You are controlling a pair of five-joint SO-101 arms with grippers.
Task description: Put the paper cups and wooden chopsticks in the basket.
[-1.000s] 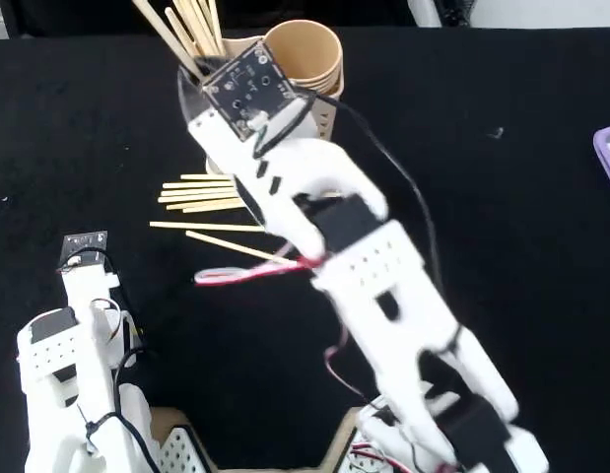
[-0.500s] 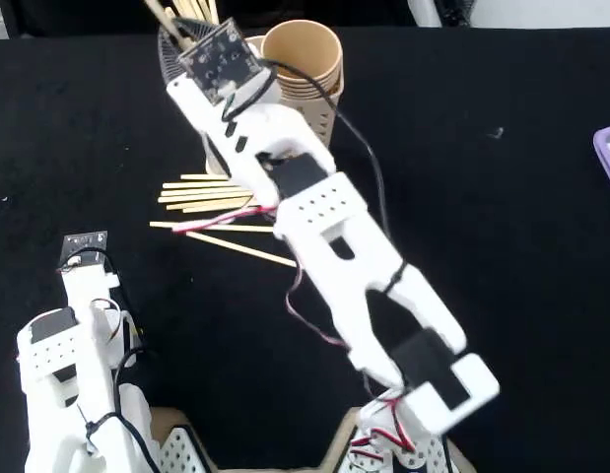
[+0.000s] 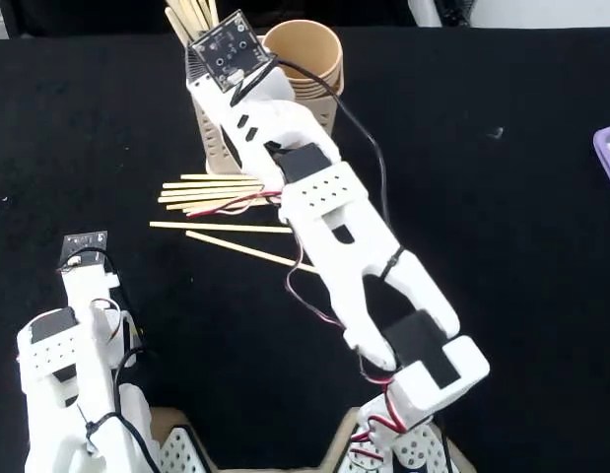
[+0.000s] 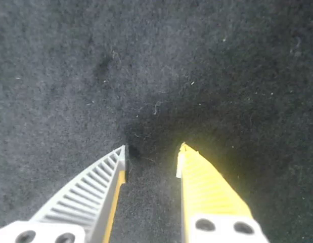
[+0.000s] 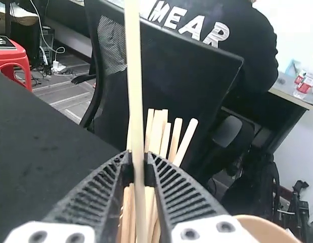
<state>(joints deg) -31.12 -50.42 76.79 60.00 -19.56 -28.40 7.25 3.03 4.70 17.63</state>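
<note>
My right hand [image 5: 135, 164] is clamped on a single wooden chopstick [image 5: 133, 76], held upright above the basket [image 3: 218, 148] at 12 o'clock on the bench [image 3: 502, 246], where other sticks [image 5: 166, 136] stand bundled beside the stacked paper cups [image 3: 305, 54]. I judge the stick light, stiff and smooth, apt to pivot if pinched far off its middle; much of its length stands clear beyond the fingertips. Loose chopsticks [image 3: 208, 192] lie flat around 10 o'clock, best taken across the middle. My left hand [image 4: 152, 149] rests partly open on bare bench at 7 o'clock, holding nothing.
</note>
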